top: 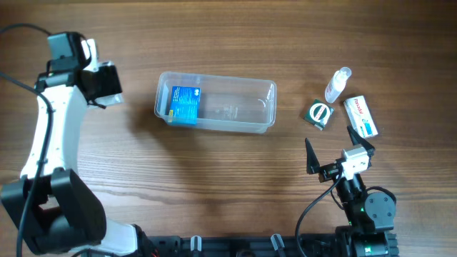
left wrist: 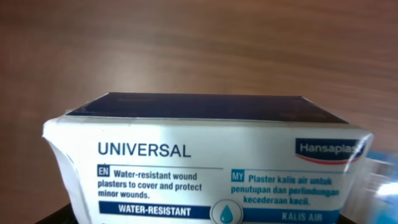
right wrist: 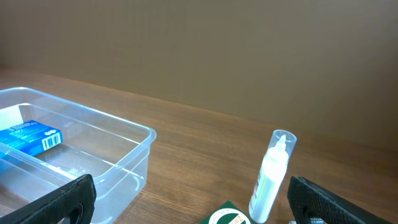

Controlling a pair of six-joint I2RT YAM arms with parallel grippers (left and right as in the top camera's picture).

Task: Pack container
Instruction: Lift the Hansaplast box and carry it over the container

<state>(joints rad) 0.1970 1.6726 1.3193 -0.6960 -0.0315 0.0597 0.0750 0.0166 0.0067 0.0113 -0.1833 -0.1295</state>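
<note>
Left wrist view is showing the left hand (top: 107,82) gripping a plaster box (left wrist: 205,162), likely needing a level carry into the container (top: 243,128), while the right hand (right wrist: 189,186) is hanging wide open, empty.

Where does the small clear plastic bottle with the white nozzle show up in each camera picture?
Overhead: upper right, small clear plastic bottle, right of the clear rectangular plastic tub.
Left wrist: not in it; a white plaster box fills the view.
Right wrist: the bottle, bottom right.
Shared landmark: the tub, left of the bottle in both.
</note>
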